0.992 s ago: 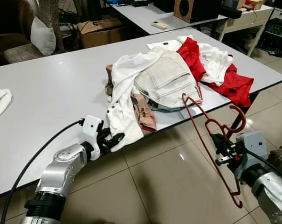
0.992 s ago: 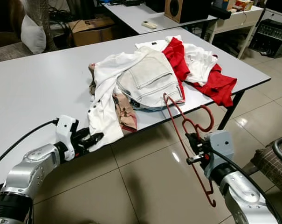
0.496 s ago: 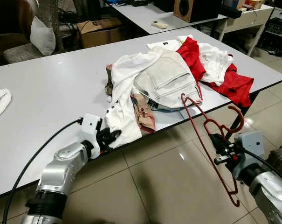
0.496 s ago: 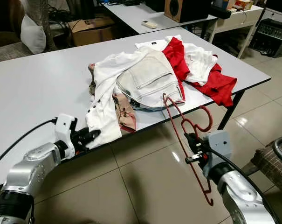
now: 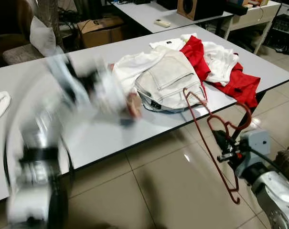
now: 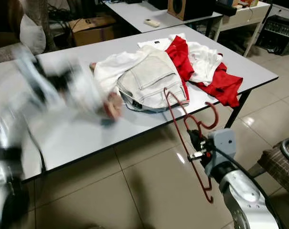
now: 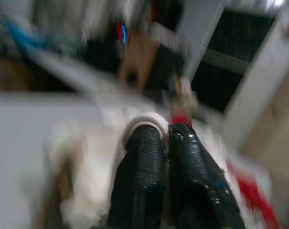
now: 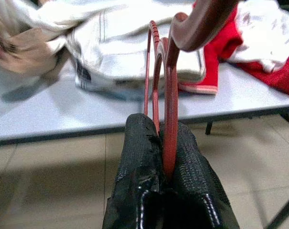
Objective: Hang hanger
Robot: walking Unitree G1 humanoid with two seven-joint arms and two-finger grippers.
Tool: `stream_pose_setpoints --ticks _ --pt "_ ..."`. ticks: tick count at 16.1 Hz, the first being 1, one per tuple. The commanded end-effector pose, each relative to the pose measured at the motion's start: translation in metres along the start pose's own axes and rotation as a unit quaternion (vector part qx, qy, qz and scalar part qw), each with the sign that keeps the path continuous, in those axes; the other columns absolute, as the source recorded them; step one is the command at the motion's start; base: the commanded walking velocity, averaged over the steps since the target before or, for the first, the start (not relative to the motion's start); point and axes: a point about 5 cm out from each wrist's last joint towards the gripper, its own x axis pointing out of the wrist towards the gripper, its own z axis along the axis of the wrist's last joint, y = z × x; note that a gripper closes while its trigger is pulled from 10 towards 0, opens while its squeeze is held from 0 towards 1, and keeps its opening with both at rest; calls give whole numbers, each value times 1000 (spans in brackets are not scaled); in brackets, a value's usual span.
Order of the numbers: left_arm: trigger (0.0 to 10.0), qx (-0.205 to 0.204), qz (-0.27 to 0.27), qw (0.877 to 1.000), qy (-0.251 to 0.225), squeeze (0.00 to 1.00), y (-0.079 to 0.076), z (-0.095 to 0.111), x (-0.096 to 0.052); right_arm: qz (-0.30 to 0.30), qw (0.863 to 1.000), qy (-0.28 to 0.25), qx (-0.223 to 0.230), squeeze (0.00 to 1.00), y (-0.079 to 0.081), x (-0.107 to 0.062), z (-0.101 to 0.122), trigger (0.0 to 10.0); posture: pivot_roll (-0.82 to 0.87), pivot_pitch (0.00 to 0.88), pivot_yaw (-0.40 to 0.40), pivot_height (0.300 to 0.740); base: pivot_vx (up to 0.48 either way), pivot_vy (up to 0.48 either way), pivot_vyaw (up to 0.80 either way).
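The left arm [image 5: 44, 143] is a smear of motion blur over the near-left part of the worktop [image 5: 149, 126]. In its wrist view the left pincer [image 7: 168, 138] has its two black fingers pressed together with a fold of white cloth [image 7: 144, 121] caught at the tips, so it is gripping fabric. That cloth looks to be the white shirt [image 5: 130, 67], whose near end is blurred where it is lifted over the worktop.

In the middle of the worktop lies a heap of clothes: pale jeans [image 5: 170, 83] on top, with a red garment [image 5: 237, 83] and another white garment [image 5: 220, 57] behind and to the right of them.

To the right, off the worktop's edge and above the tiled floor [image 5: 158, 191], the right pincer [image 5: 224, 145] is clamped on a red hanger [image 5: 201, 124]. The hanger stands tilted, its upper end close to the jeans and its hook [image 5: 242, 121] curling beside the pincer.
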Motion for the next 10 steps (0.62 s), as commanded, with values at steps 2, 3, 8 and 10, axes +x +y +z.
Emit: stream_pose_setpoints --ticks 2,3,8,10 --pt "0 15 20 984 -176 0 4 95 4 -8 999 -35 18 0 -4 2 9 10000 -114 0 79 740 0 0 0" --pt "0 30 24 978 -204 0 5 113 3 -10 999 -38 19 0 -5 3 9 10000 -114 0 77 740 0 0 0" --pt "0 114 39 964 -237 0 2 155 -1 -6 999 -44 25 0 0 6 8 10000 -100 0 87 740 0 0 0" --pt "0 136 -9 983 -126 0 -11 95 17 -8 998 -48 28 0 0 13 9 10000 -88 0 84 740 0 0 0"
